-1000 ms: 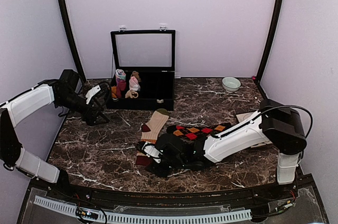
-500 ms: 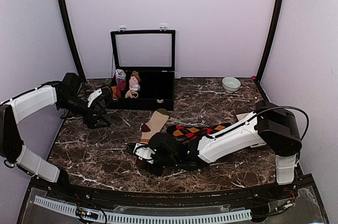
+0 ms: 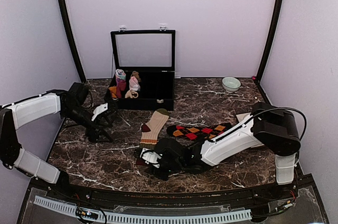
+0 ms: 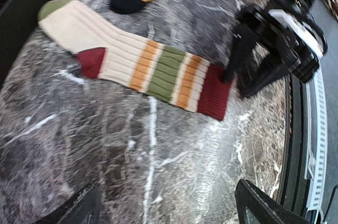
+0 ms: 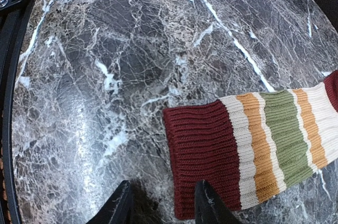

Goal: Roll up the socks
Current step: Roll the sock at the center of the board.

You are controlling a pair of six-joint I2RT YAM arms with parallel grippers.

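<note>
The cream striped sock [image 3: 153, 126] lies flat mid-table, green toe toward the box and maroon cuff [image 5: 203, 155] toward the near edge. A black argyle sock [image 3: 200, 130] lies just right of it. My right gripper [image 3: 151, 158] is low at the cuff. In the right wrist view its gripper [image 5: 163, 205] is open, with one fingertip [image 5: 207, 203] over the cuff's corner and the other on bare marble. My left gripper [image 3: 103, 117] hovers wide open left of the striped sock [image 4: 142, 65], which lies beyond its empty fingers [image 4: 79, 208].
A black box [image 3: 142, 97] with a raised lid stands at the back and holds small sock rolls [image 3: 127, 84]. A pale bowl [image 3: 231, 83] sits at the back right. A tan flat item [image 3: 244, 116] lies beside the right arm.
The right gripper's jaws have narrowed at the maroon cuff. The left arm has swung rightward and nearer, toward the striped sock.
</note>
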